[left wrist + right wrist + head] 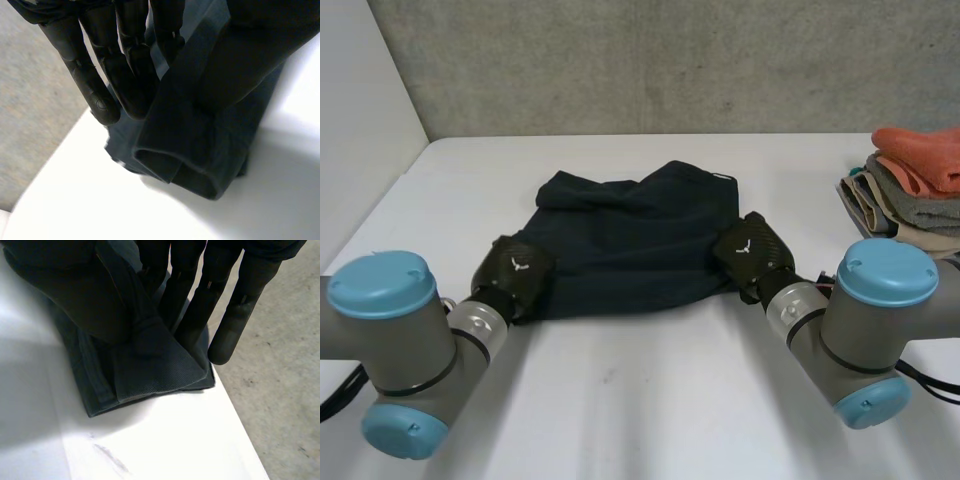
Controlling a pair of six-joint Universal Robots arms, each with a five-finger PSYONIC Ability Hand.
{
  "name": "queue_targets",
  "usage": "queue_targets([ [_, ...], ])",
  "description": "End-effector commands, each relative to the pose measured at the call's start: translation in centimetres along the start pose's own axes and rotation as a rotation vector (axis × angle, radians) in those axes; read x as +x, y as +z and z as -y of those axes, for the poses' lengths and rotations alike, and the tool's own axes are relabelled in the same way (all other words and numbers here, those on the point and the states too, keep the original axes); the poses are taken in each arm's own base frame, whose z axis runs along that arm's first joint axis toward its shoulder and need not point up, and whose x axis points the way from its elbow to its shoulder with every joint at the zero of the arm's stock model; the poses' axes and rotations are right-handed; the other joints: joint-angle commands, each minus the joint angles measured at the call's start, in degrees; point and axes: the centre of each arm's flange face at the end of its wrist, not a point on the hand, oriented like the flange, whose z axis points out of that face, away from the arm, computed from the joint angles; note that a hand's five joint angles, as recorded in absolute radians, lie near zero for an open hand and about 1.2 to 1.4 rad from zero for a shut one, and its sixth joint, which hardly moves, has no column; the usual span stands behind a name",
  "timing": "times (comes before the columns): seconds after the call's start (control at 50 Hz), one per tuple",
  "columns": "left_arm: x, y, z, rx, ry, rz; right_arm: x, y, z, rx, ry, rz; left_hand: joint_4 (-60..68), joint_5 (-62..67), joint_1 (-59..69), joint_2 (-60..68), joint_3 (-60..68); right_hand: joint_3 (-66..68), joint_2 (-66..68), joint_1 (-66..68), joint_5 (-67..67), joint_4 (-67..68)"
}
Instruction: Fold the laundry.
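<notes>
I'm counting 1 dark navy garment (630,240), 1 stack of folded towels (910,185) at the far right edge of the table (650,400), and 2 hands on the job. The garment is lying mid-table, spread roughly flat, bunching w/ creases along its far edge, and layers are showing at both near corners. My left hand (515,270) is pinching the near left corner, cloth running btwn straight fingers (95,85) and thumb (245,60). My right hand (752,252) is gripping the near right corner, thumb (70,295) pressing cloth against fingers (235,315).
</notes>
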Motion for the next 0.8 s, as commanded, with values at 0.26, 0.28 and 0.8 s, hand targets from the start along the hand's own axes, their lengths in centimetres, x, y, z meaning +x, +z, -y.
queue_targets([
  [0.26,-1.9,-16.0,8.4,-0.105,-0.125,-0.277,6.7,-14.2,7.3,-0.326,0.002,0.400,11.3,13.6,13.6,11.7,11.9,12.1,12.8,17.4,13.4,11.7],
  [0.28,-1.5,-16.6,8.0,-0.153,-0.133,-0.324,6.5,-14.8,7.3,-0.322,-0.018,0.464,11.3,13.6,13.6,11.7,11.9,12.1,12.8,17.4,13.4,11.7],
  [0.8,-4.5,5.9,9.2,0.234,0.006,0.014,8.4,0.3,2.2,-0.206,0.120,-0.005,11.3,13.6,13.6,11.7,11.9,12.1,12.8,17.4,13.4,11.7],
])
